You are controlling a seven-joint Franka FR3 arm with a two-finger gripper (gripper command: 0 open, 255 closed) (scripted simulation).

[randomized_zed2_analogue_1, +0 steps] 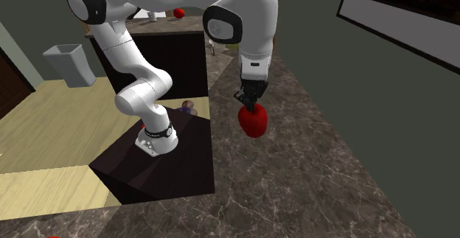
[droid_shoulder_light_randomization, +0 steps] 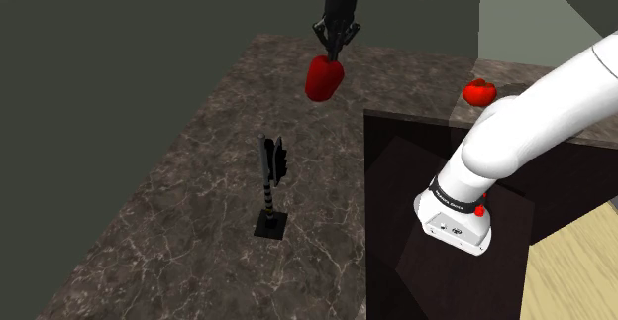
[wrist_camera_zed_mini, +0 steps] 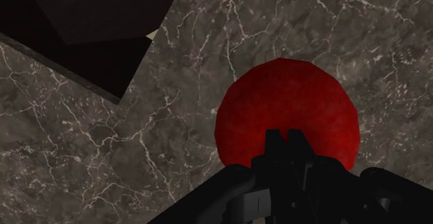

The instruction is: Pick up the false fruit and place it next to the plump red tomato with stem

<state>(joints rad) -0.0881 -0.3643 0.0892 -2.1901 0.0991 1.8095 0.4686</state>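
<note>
Black two-finger gripper [droid_shoulder_light_randomization: 337, 51] clenched on round red fruit [droid_shoulder_light_randomization: 324, 77] — beneath the jaws, dark marble counter [droid_shoulder_light_randomization: 198, 199], plump red tomato [droid_shoulder_light_randomization: 479, 92] well apart

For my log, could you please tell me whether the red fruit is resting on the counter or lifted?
Lifted: the fruit hangs clasped in the hand, clear above the counter.
</note>
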